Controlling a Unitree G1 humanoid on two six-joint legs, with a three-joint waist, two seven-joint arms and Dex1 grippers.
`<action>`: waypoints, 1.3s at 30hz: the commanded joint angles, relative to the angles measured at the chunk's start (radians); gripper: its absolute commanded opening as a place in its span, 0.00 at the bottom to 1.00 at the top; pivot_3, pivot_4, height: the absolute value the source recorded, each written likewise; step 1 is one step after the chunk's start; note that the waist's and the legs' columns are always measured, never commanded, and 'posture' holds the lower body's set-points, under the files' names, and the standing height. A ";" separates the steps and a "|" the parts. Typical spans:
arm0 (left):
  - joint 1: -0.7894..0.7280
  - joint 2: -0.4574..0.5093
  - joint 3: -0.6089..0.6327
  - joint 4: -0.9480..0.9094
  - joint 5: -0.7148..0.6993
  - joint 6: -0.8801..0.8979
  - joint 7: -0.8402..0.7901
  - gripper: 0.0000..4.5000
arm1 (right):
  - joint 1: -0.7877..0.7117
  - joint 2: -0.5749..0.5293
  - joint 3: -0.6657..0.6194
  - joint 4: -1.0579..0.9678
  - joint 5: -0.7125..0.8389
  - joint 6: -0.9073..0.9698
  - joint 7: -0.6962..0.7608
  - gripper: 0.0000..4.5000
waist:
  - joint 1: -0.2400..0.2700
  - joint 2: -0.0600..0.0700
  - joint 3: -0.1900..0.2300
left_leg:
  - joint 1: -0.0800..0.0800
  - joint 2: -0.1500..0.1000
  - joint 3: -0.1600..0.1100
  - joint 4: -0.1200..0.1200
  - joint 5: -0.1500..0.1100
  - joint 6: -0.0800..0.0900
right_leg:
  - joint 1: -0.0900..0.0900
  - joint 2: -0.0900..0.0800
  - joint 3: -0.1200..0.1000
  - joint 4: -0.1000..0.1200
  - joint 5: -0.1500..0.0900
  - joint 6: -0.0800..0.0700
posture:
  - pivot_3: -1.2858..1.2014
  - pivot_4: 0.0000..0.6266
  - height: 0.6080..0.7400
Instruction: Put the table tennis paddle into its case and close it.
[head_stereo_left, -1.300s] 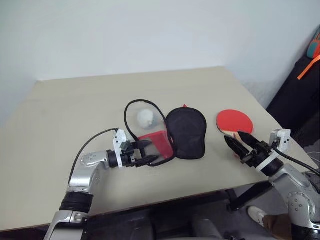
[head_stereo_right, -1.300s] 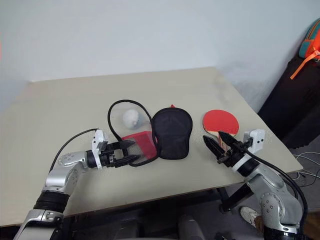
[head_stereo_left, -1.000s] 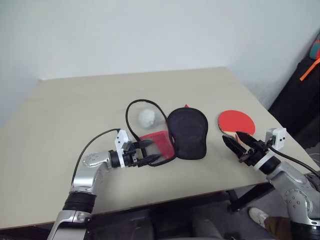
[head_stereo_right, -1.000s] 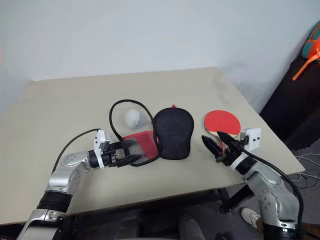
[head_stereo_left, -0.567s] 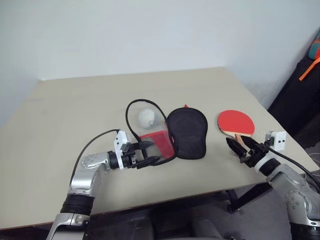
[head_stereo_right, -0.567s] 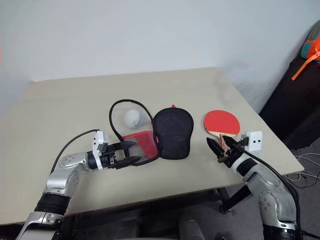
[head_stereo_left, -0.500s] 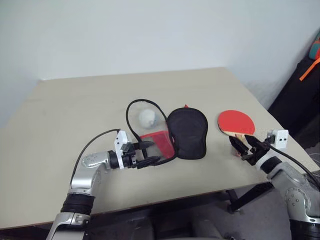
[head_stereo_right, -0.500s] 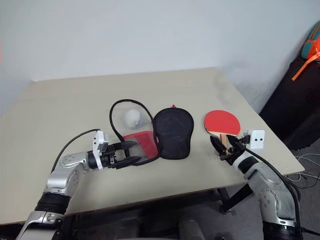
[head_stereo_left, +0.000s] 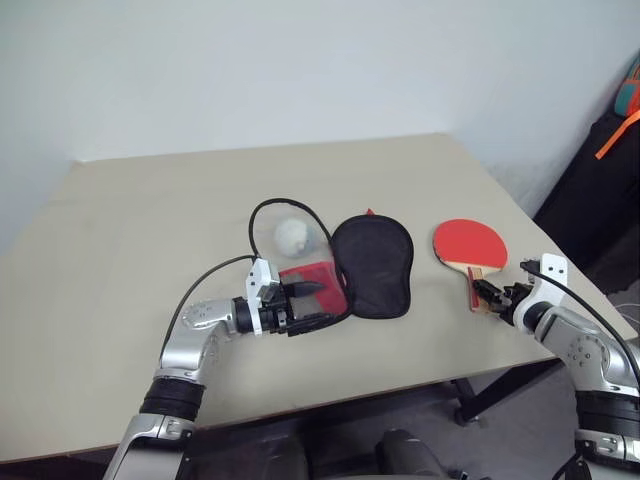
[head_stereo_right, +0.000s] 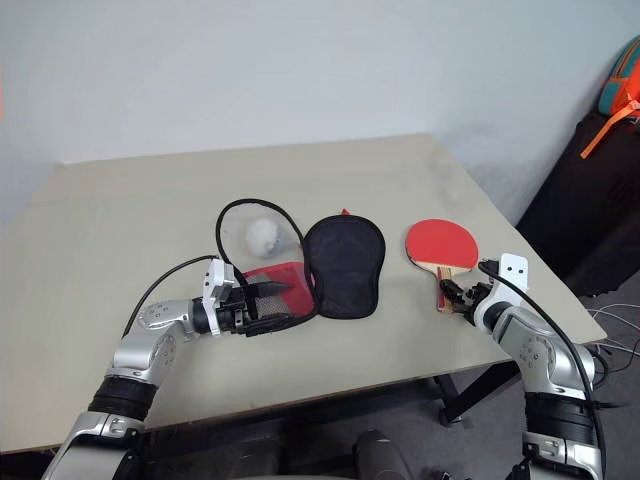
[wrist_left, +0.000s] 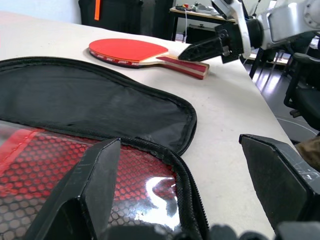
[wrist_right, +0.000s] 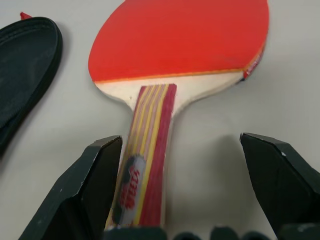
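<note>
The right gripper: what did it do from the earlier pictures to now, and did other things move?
The right gripper came down and forward to the table tennis paddle; its open fingers now stand either side of the handle, not yet closed. The left gripper stayed open at the red half of the open case. Paddle, case and white ball did not move.

A plain pale grey-white wall (head_stereo_left: 300, 70) fills the upper part of the frame. Below it, a beige rectangular tabletop (head_stereo_left: 150, 220) spans the middle. At the right edge stands a black case or piece of furniture (head_stereo_right: 590, 220) with an orange strap (head_stereo_right: 603, 130) and a teal bag (head_stereo_right: 622, 80) on top.
</note>
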 joint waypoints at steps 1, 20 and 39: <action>-0.017 0.006 0.012 -0.015 -0.003 -0.016 -0.005 0.90 | -0.059 -0.021 0.001 0.029 -0.020 0.007 0.013 0.91 | 0.000 0.000 0.000 | 0.000 0.000 0.000 0.000 0.000 0.000 | 0.000 0.000 0.000 0.000 0.000 0.000 | 0.52 0.00 1.00; -0.003 -0.001 0.017 -0.031 -0.005 -0.017 0.028 0.90 | -0.264 0.050 0.075 0.177 -0.123 0.207 -0.038 0.78 | -0.010 0.000 0.000 | 0.000 0.000 0.000 0.000 0.000 0.000 | 0.000 0.001 0.000 0.001 0.000 0.001 | 0.52 0.00 1.00; -0.028 0.000 0.006 -0.011 -0.002 -0.014 0.015 0.90 | -0.298 0.128 -0.013 -0.036 -0.138 0.300 -0.168 0.27 | -0.027 0.001 0.000 | 0.000 0.000 -0.001 0.001 0.001 0.001 | 0.000 0.001 0.000 0.002 0.001 0.002 | 0.52 0.00 1.00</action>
